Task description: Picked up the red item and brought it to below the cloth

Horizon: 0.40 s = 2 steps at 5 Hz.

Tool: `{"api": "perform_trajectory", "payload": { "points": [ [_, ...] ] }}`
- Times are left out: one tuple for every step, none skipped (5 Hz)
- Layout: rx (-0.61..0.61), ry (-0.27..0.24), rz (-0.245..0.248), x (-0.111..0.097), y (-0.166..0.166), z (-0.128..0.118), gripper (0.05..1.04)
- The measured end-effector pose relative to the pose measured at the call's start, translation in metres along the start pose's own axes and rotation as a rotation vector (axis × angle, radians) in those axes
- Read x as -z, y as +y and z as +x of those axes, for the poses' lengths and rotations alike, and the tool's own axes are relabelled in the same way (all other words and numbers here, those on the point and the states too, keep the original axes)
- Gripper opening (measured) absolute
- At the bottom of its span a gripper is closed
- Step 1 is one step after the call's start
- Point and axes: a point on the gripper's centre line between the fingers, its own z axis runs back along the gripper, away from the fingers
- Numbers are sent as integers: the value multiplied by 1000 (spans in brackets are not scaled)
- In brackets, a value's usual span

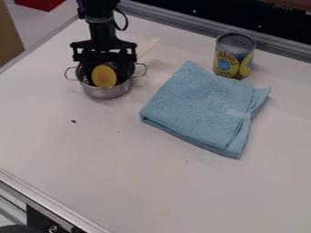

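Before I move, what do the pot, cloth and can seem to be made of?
Pot: shiny metal, probably stainless steel, given its silvery glints.
Cloth: soft matte fabric, perhaps microfiber or terry, given its nubby texture and folds.
Can: metal, likely steel, given its grey rim; its printed label may be paper.

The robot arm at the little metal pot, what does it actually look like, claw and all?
The arm is black, with a narrow upright section leading down to the gripper. The gripper is black too, with a wide crossbar and chunky, squared-off ends. A thin black cable loops out beside the arm. I can't make out any markings.
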Motion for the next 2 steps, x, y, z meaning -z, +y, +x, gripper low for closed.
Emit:
{"api": "perform_trajectory", "payload": {
  "points": [
    [-12,24,-17,-11,2,-1,757],
    [7,61,-25,-16,6,-7,757]
  ]
}}
